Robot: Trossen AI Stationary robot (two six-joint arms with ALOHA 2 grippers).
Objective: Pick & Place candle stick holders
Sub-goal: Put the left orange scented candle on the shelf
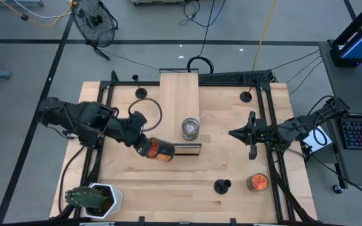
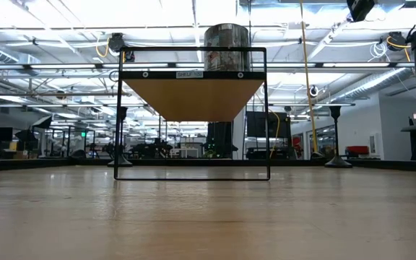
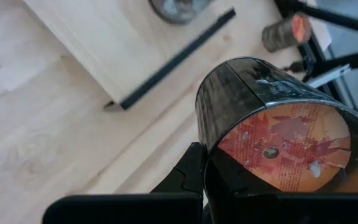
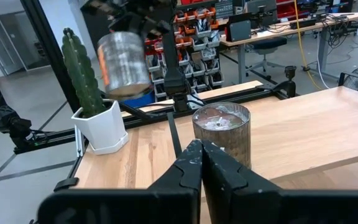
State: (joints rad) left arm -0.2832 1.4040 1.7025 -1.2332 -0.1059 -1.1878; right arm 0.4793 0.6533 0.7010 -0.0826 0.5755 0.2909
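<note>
- From above: the left gripper (image 1: 148, 145) is over the desk (image 1: 124, 182), just beside the front corner of the wooden shelf (image 1: 179, 94). It is closed on the rim of a round jar with an orange label (image 1: 160, 150), and the jar lies tipped on its side in the grip.
- A grey jar (image 1: 190, 129) stands on the shelf near its front edge.
- The right gripper (image 1: 234, 134) waits over the right side of the desk with its fingers pressed together and nothing in them.
- One black candle stick holder (image 1: 221, 186) stands near the front of the desk, just beside another orange jar (image 1: 257, 182). A second holder (image 1: 141, 93) is at the back left and a third (image 1: 247, 96) at the back right.
- A cactus in a white pot (image 1: 93, 198) sits at the front left corner.
- From desk height: the shelf (image 2: 192, 97) stands on a thin black frame with the grey jar (image 2: 226, 48) on top. Two holders (image 2: 121, 137) and (image 2: 336, 137) stand far back, one on each side.
- Left wrist camera: the held jar (image 3: 278, 130) fills the right part of the view, label end facing out.
- Right wrist camera: the closed fingers (image 4: 201, 165) point at the grey jar (image 4: 221, 134). Behind it the held jar (image 4: 124, 63) hangs in the air, beside the cactus (image 4: 82, 71).
</note>
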